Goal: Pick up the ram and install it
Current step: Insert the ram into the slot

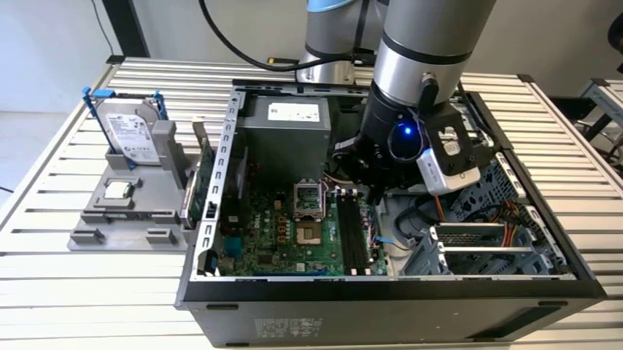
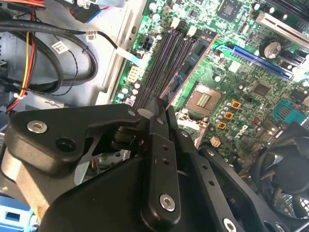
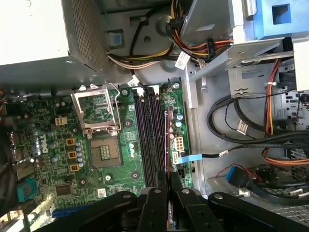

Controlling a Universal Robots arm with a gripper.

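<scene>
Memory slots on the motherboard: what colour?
Black memory slots on a green motherboard; clearest in the first wrist view.

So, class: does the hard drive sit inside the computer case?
No, the hard drive stands in a grey rack outside the computer case, on the exterior view's left.

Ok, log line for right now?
claw: shut on ram | position: over motherboard slots | ram seated: cannot tell

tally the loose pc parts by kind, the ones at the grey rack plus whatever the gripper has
silver hard drive in a blue caddy: 1
small square silver cpu chip: 1
green expansion card with metal bracket: 1
slim dark ram stick held in the black gripper: 1
total: 4
</scene>
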